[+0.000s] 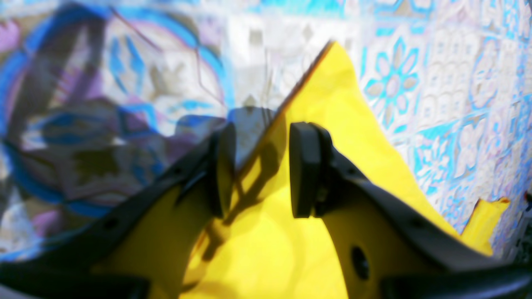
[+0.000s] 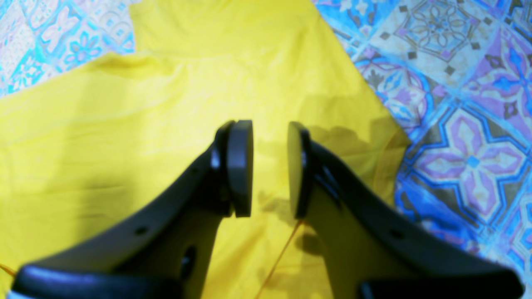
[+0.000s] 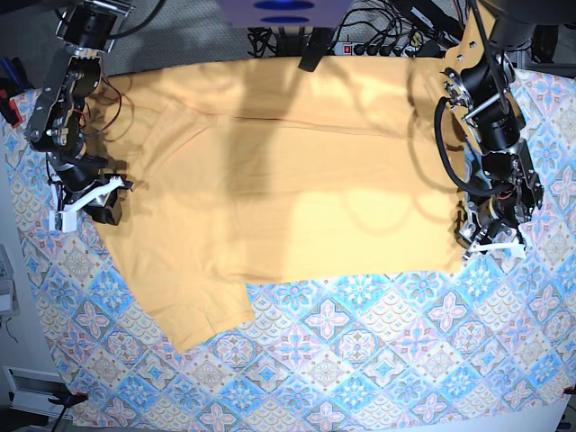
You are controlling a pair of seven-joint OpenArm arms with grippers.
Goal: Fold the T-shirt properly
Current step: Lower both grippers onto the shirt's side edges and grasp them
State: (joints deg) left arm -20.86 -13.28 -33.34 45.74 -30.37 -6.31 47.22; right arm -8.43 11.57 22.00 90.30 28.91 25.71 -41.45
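Both grippers stand spread with nothing between their pads. Left gripper [image 1: 259, 166] hangs over a corner edge of the T-shirt [image 3: 288, 171] — a raised fold of the yellow cloth runs up between its jaws, touching neither that I can tell. Right gripper [image 2: 269, 168] hovers above the T-shirt's opposite side edge, close to the sleeve. The T-shirt lies spread flat across the far half of the tablecloth [image 3: 360, 360] on the table, one sleeve pointing toward the near edge — plain face up.
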